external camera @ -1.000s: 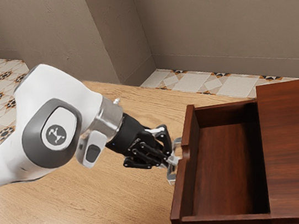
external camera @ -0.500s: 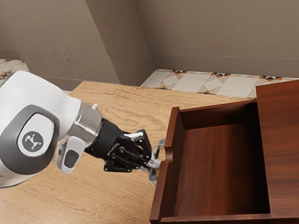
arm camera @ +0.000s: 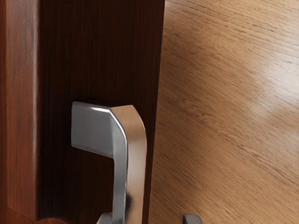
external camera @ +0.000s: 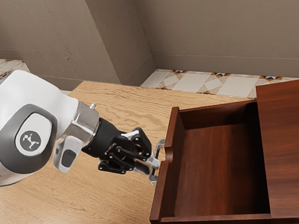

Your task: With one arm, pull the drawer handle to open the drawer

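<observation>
Since 1 second ago the drawer [external camera: 212, 164] has come further out of the dark wooden cabinet [external camera: 296, 147] toward the exterior view's left, and over the last 0.5 second it has kept that place while the arm [external camera: 24, 135] has shifted only slightly. Now the drawer stands well open, its bare brown inside showing. The black gripper [external camera: 152, 164] sits right at the drawer's front, at the silver handle [external camera: 159, 143], reaching in from the exterior view's left above the light wooden table [external camera: 69, 212]. Whether the gripper is clamped on the handle or loose about it cannot be told. In the wrist view the handle [arm camera: 128, 154] stands close under the hand, a bent metal bar fixed to the dark drawer front [arm camera: 93, 56], with the table's pale grain [arm camera: 233, 116] beside it. Patterned floor tiles [external camera: 212, 83] lie beyond the table, by the wall.
</observation>
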You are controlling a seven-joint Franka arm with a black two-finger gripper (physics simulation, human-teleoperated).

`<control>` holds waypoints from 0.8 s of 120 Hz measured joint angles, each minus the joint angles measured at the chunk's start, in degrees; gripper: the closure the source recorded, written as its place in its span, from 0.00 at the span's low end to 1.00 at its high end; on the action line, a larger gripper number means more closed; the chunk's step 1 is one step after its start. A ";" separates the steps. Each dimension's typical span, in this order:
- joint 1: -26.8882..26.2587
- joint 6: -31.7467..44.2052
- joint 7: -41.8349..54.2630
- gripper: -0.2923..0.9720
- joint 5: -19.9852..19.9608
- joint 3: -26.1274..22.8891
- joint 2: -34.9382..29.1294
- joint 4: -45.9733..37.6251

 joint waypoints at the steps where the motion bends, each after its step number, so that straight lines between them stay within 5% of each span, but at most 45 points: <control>1: 0.00 -0.01 -0.01 0.72 0.02 0.00 0.00 0.01; 34: 0.05 -0.74 -0.90 0.66 1.35 0.24 -1.14 1.67; 56: 0.22 -3.53 -2.06 0.47 2.69 1.96 -0.90 7.62; 81: -1.23 -20.36 -19.33 0.32 23.99 5.38 11.02 34.80; 96: -0.22 -34.30 -34.49 0.28 30.40 7.12 20.69 48.97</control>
